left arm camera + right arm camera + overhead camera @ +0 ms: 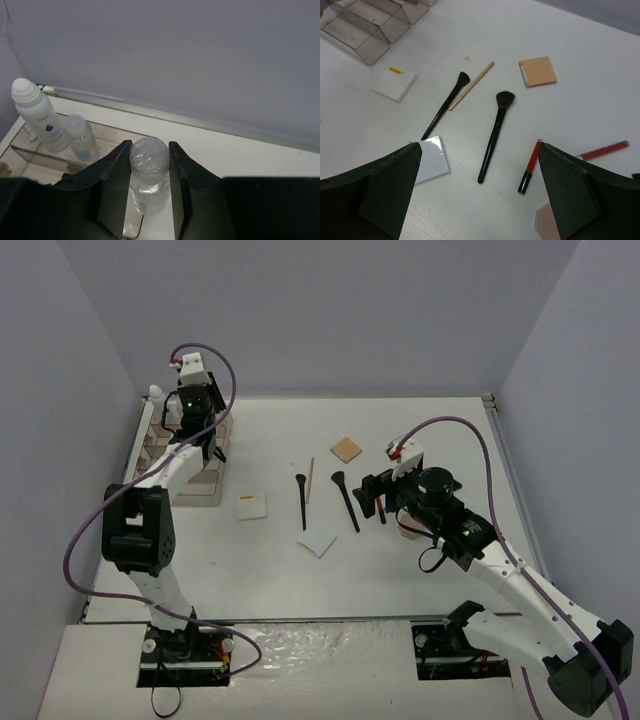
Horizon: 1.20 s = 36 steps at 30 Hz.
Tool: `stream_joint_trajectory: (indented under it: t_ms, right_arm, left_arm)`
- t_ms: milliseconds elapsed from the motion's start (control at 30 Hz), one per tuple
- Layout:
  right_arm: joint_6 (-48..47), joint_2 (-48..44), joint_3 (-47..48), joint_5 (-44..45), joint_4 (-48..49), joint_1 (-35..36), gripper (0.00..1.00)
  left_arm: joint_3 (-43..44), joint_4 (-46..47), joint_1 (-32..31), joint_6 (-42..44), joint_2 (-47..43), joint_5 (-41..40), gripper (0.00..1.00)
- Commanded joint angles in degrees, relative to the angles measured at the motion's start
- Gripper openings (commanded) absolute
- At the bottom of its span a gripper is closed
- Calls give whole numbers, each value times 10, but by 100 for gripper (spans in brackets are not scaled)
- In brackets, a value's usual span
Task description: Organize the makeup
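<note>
left arm [170,472]: stretched way out to the far left corner, elbow kinked up not far from the base
left gripper [150,146]: clamped on a bottle [148,190], one finger on each side of the cap
right arm [520,585]: reaching in from the right toward mid-table, wrist out front
right gripper [479,150]: jaws spread wide, tilted down at the tabletop

A white bench [300,590] sits inside a box-like enclosure, closed in by a plain back wall [320,310], a left wall [50,420] and a right wall [590,390], all pale grey-lavender. A thin metal strip [210,124] runs where the bench's far edge meets the back wall. The light is soft and even, leaving only faint shadows on the matte bench top.
</note>
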Motion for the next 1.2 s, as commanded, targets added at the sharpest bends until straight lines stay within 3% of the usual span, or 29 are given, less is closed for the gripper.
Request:
stream_joint_trajectory:
  t_ms: [0, 400, 867, 967, 1167]
  right_arm:
    - [9, -10, 1, 26, 59, -1, 100]
    - [1, 5, -5, 14, 69, 0, 100]
    - [4, 1, -15, 11, 71, 0, 100]
    - [4, 0, -15, 12, 73, 0, 100]
    - [7, -5, -19, 12, 72, 0, 100]
  left_arm:
    - [97, 131, 29, -31, 55, 2, 0]
    - [167, 172, 63, -27, 171, 19, 0]
    - [112, 227, 63, -24, 214, 35, 4]
    - [103, 227, 63, -24, 212, 42, 14]
    - [87, 218, 63, -18, 192, 34, 50]
